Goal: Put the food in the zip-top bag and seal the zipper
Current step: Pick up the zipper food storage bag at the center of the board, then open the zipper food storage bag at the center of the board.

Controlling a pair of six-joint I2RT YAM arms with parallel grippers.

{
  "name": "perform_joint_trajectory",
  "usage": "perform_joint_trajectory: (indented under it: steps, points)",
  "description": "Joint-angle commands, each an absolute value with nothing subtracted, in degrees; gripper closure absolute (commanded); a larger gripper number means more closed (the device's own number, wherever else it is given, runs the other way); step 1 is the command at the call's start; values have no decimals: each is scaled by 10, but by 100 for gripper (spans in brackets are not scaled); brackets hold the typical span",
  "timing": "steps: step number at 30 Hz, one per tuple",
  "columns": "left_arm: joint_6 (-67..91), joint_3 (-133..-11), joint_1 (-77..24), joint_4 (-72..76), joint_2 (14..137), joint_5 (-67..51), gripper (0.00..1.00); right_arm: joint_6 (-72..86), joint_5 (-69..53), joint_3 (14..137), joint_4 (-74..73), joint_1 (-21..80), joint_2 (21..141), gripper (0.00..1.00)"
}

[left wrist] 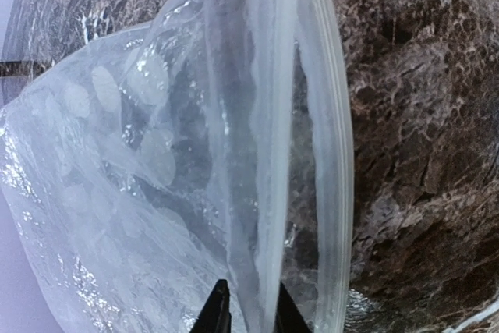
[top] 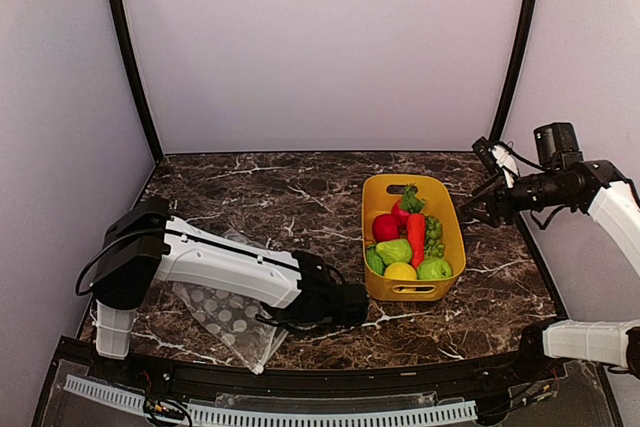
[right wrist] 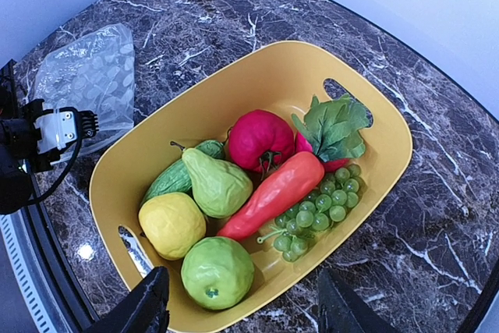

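The left arm [top: 230, 272] lay low, stretched out to its right; the left tool [left wrist: 249, 316] showed fingers nearly together. The right arm [top: 600, 197] was raised, the right tool [right wrist: 245, 309] angled downward, fingers spread wide.

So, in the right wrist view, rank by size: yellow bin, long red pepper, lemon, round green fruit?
1. yellow bin
2. long red pepper
3. lemon and round green fruit: alike; green one nearer, so unranked

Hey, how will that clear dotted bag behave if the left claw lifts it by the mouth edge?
Likely floppy: the zip-top bag is thin, wrinkled film, so it should sag. Probably slippery too, given its glossy sheen.
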State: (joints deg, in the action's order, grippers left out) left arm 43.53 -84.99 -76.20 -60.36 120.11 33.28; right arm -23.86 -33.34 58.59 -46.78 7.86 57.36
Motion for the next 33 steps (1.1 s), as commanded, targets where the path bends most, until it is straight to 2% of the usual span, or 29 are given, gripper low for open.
perform_joint_trajectory:
  steps: [1, 5, 13, 19, 24, 33]
  points:
    - [454, -858, -765, -654, 1198, 362, 92, -232, -348, 601, -470, 78, 574, 38]
    - [455, -891, -765, -703, 1188, 386, 99, -234, -365, 611, -471, 78, 575, 38]
    - [410, -927, -740, -728, 1091, 418, 99, -231, -417, 629, -460, 84, 596, 39]
    - [356, -940, -667, -689, 1015, 406, 99, -227, -429, 661, -453, 112, 650, 40]
    - [326, -940, -619, -605, 972, 417, 99, -181, -404, 748, -434, 200, 739, 39]
    - [320, -942, -599, -481, 947, 481, 99, -78, -417, 959, -409, 319, 941, 36]
